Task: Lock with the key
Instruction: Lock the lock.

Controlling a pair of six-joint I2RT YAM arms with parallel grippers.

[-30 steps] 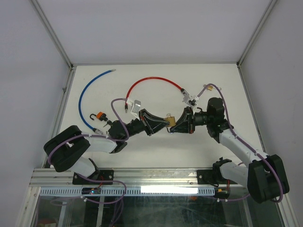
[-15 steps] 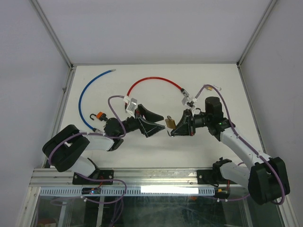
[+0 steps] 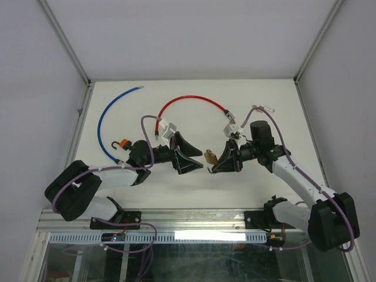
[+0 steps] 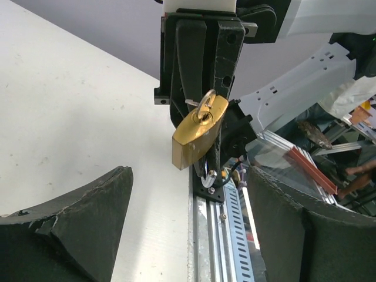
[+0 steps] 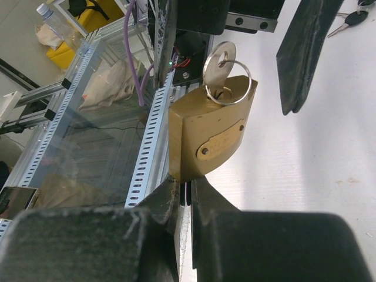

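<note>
Brass padlock (image 5: 211,138) is held up off the table (image 3: 241,191), about midway between the left and right edges and closer to the near edge than the far one. Key (image 5: 218,59) is seated in the keyhole, head sticking out of the end that points away from the right gripper (image 5: 185,189). That gripper is clenched on the shackle, with the padlock body beyond its fingertips. The shackle's hooked free end sticks out past the fingers, so it is open. Left gripper (image 3: 200,160) faces it from the left with its jaws spread wide, grasping nothing. In the left wrist view its two fingers (image 4: 88,229) frame the padlock from either side without touching it, and the keyhole end faces that camera. In the top view the two grippers are tip to tip, with the padlock at the right tips. Further out, a red cable (image 3: 191,98) arcs across the table behind both grippers, toward the far edge. A blue cable (image 3: 101,120) curves from the far left corner down along the left edge. A small orange-and-black piece (image 3: 124,144) sits by the blue cable's near end, close to the left arm; too small to identify. The right wrist view also shows a loose dark-headed key (image 5: 352,17) lying flat on the table beyond the left gripper.
</note>
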